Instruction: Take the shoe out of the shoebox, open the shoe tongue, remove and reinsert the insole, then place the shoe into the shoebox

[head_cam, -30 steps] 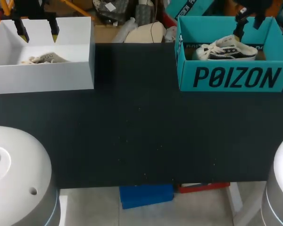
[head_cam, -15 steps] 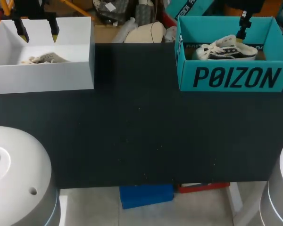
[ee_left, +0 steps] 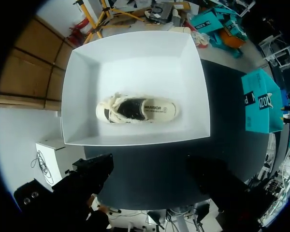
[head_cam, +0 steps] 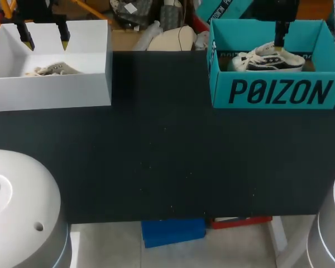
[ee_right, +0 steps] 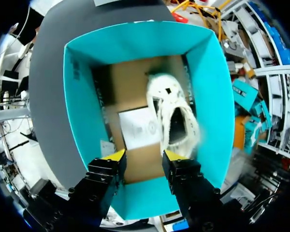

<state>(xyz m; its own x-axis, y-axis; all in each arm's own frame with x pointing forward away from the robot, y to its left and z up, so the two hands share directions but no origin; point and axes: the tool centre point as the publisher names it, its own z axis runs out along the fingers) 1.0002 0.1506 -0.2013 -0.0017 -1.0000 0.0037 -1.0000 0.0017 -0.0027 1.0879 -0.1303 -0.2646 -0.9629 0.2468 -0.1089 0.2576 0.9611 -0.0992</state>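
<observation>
Right fingers [head_cam: 280, 34] — nearer the shoe [head_cam: 269, 59]

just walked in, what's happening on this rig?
The right gripper hangs open over the teal shoebox, above the white sneaker lying inside; nothing is gripped yet. The left gripper sits open above the white box, which holds another shoe. Neither shoe is out of its box.

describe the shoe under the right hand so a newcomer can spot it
On the black table, find the teal shoebox with bold black lettering at the far right corner. The shoe inside is white with black side panels, beneath the right hand. The only other shoe lies in the plain white shoebox at far left.
</observation>
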